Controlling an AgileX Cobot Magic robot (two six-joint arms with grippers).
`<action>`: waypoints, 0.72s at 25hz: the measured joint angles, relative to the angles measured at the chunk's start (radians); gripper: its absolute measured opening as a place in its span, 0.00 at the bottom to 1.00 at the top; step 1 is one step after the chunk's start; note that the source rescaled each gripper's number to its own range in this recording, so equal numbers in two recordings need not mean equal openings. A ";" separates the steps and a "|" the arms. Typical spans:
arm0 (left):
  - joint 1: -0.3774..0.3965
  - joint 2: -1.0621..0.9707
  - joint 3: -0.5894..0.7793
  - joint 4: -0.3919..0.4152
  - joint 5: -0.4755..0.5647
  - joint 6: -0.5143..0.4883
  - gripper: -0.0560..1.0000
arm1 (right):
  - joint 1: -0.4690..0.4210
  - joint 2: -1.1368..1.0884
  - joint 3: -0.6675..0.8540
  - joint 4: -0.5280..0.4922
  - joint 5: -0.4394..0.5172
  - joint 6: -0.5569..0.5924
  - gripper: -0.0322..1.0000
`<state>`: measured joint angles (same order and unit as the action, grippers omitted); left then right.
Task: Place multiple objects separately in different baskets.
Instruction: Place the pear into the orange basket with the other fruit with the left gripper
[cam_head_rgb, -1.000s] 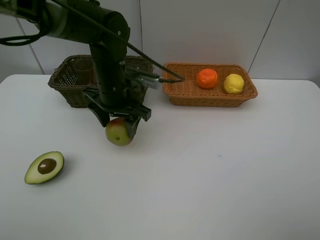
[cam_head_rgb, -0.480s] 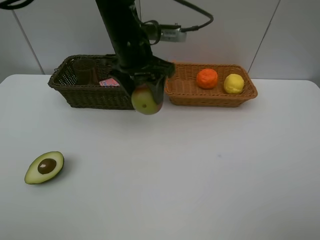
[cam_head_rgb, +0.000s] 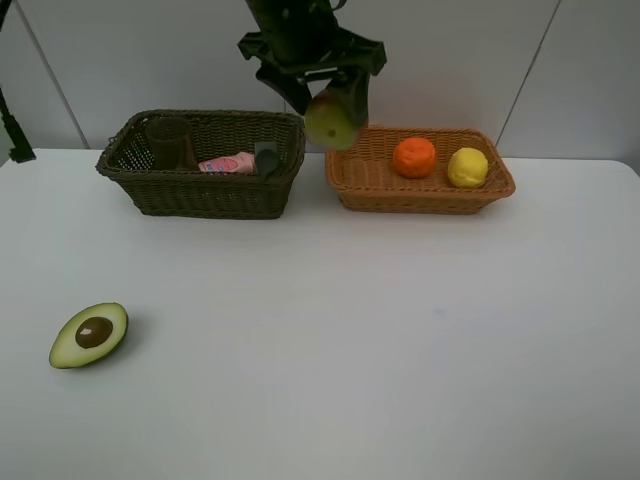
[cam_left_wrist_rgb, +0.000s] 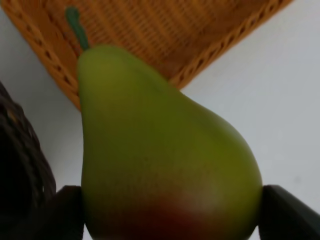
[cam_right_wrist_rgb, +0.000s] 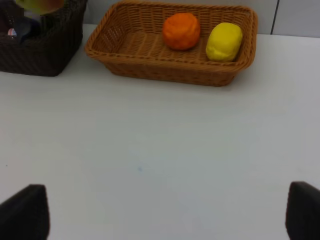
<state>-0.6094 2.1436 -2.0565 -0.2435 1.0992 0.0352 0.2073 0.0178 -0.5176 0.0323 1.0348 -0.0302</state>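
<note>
Pear (cam_head_rgb: 331, 119): green with a red blush and a green stem; I see it aloft over the near-left corner of the orange-tan basket (cam_head_rgb: 420, 196).
Left pincer (cam_head_rgb: 322, 100): clamped on the pear.
Right pincer (cam_right_wrist_rgb: 160, 215): spread wide, holding nothing, above the tabletop (cam_head_rgb: 400, 330).

Light is bright and even across all three views, falling from above; the white worktop (cam_head_rgb: 400, 330) reads clean, with no glare or burnt-out patches. Shadows are soft and short: a faint one hugs the halved avocado (cam_head_rgb: 89, 335), and thin dark bands run under the two baskets well below the left tool (cam_head_rgb: 322, 98). The exterior high view is sharp except for the moving left tool and its pear, which are blurred. In the left wrist view the pear (cam_left_wrist_rgb: 165, 155) clamped in that tool fills the frame and is blurred, its edges smeared. The right wrist view is slightly soft, and its tool's fingertips (cam_right_wrist_rgb: 24, 214) show as dark, unfocused blocks.
</note>
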 joint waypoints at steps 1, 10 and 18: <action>0.000 0.021 -0.018 0.000 -0.028 0.010 0.91 | 0.000 0.000 0.000 0.000 0.000 0.000 1.00; 0.000 0.161 -0.046 0.012 -0.356 0.147 0.91 | 0.000 0.000 0.000 0.000 0.000 0.000 1.00; 0.000 0.289 -0.046 0.015 -0.543 0.178 0.91 | 0.000 0.000 0.000 0.000 0.000 0.000 1.00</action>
<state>-0.6094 2.4330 -2.1024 -0.2286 0.5566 0.2129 0.2073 0.0178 -0.5176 0.0323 1.0348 -0.0302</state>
